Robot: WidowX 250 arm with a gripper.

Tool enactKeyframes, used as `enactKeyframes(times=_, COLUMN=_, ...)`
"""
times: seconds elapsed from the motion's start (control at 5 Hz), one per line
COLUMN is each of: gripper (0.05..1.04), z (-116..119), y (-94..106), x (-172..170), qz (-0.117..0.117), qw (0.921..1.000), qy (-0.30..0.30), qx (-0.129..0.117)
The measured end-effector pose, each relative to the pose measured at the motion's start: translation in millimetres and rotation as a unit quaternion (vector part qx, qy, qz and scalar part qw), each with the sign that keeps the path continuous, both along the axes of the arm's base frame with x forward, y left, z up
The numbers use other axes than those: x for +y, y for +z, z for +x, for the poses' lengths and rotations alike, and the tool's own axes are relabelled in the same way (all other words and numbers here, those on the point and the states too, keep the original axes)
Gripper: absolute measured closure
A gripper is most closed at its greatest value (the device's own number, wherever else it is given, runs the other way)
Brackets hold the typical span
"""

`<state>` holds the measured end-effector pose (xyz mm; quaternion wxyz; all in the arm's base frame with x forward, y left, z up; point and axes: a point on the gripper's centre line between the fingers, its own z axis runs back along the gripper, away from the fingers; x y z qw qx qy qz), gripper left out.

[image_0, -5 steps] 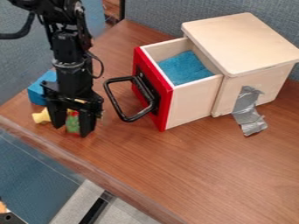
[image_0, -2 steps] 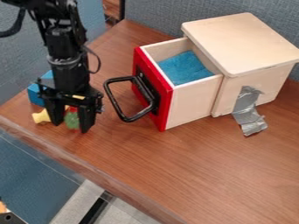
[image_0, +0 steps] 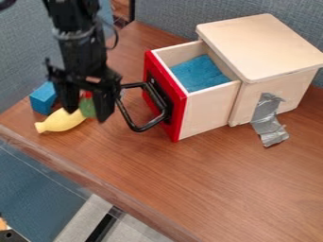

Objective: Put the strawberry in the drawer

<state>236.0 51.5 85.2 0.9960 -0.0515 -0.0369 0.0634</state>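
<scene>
Item: 1 black gripper [image_0: 88, 116], mine to run from afar, hanging at the upper left of my camera view, pointing down; jaws closed about the strawberry.
Item: 1 strawberry [image_0: 87, 108], red and green, gripped between the jaws, outside the drawer.
Item: 1 drawer [image_0: 205, 112], pale wood with 1 red front [image_0: 179, 108], pulled out, blue material [image_0: 199, 73] inside.
Item: 1 black handle [image_0: 128, 114], fixed to the red front, just beside the gripper in view; whether the 2 touch, I cannot tell.
Item: 1 wooden cabinet [image_0: 262, 47], holding the drawer, grey tape [image_0: 268, 120] running from its side onto the table [image_0: 208, 184].
Item: 1 yellow toy [image_0: 61, 121], lying near the table's edge, partly behind the gripper.
Item: 1 blue block [image_0: 43, 98], on the table, just beyond the yellow toy.
</scene>
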Motion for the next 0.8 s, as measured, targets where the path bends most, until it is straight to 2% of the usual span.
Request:
enactKeyframes(times=0.2, gripper=0.335, z=9.5, y=16.3, x=-9.5, qz=0.012, qw=0.9999, qy=-0.001, qx=0.005)
enactKeyframes(times=0.4, gripper=0.335, z=33.6, y=24.5, x=-26.7, qz=0.009, qw=0.9997, qy=-0.021, qx=-0.01)
enactKeyframes(times=0.6, gripper=0.335, z=62.9, y=19.9, x=-38.5, qz=-0.004, qw=0.9994, qy=-0.032, qx=-0.01)
enactKeyframes(times=0.8, gripper=0.335, z=89.7, y=23.6, x=-43.3, qz=-0.007, qw=0.9992, qy=-0.035, qx=-0.017)
